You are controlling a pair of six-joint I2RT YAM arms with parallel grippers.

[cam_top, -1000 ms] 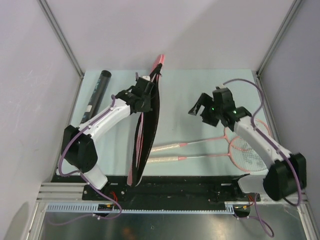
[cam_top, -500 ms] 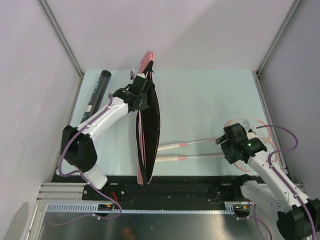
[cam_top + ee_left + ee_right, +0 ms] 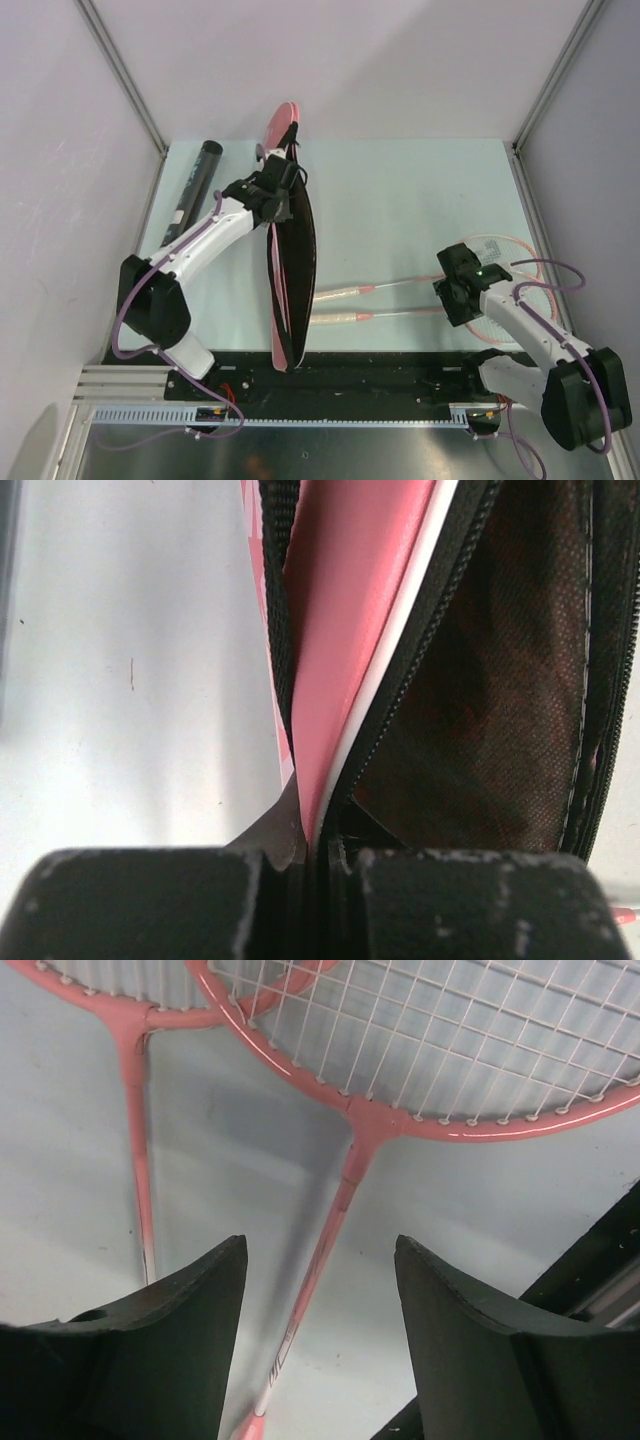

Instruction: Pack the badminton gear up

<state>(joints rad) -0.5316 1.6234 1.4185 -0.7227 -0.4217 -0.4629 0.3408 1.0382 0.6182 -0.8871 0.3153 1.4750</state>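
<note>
My left gripper (image 3: 277, 192) is shut on the zipper edge of the long pink racket bag (image 3: 290, 285) and holds it on edge with its black-lined mouth agape. In the left wrist view the pink panel (image 3: 350, 630) and dark lining (image 3: 480, 680) rise from the closed jaws (image 3: 315, 852). Two pink-framed rackets (image 3: 400, 300) lie side by side, white handles toward the bag and heads at the right. My right gripper (image 3: 457, 290) hangs low over their shafts, open. The nearer shaft (image 3: 332, 1215) runs between its fingers (image 3: 190, 1310) untouched; the other shaft (image 3: 140, 1170) lies to the left.
A black lettered tube (image 3: 195, 190) lies along the table's left edge beside the left arm. Both racket heads (image 3: 450, 1030) overlap near the right wall. The black base rail (image 3: 350, 370) runs along the near edge, just below the bag's lower end.
The right arm came down from mid-table to the racket shafts, and its jaws have narrowed. The left gripper kept its hold while the bag's top swung a little to the left.
</note>
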